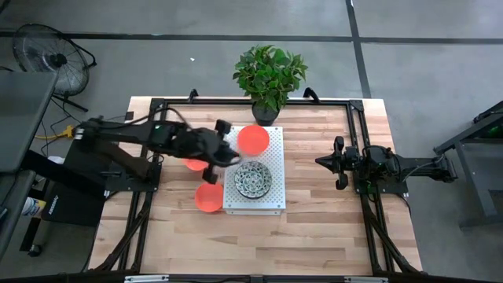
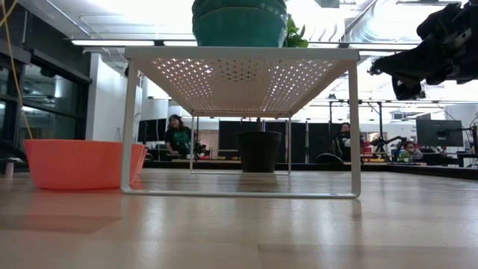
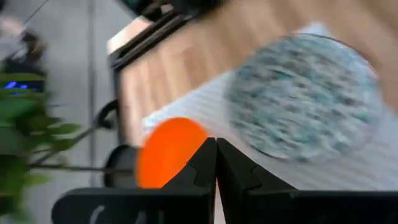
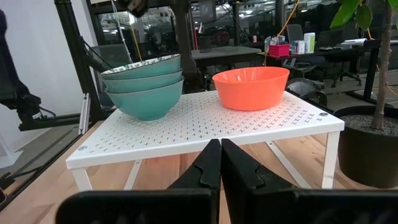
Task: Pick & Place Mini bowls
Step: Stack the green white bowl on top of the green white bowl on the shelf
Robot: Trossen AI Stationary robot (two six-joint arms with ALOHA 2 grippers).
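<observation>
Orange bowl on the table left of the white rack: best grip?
Take the orange bowl by its rim, from straight above with one finger inside the wall. It sits upright and open on the table, beside the white rack; the side away from the rack is free.

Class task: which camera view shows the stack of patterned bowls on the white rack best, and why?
The right wrist view: the patterned bowls appear side-on, three nested on the rack beside an orange bowl. The high view shows only the top bowl's pattern from above, the low view only the stack's undersides above the shelf, and the left wrist view is a blur.
</observation>
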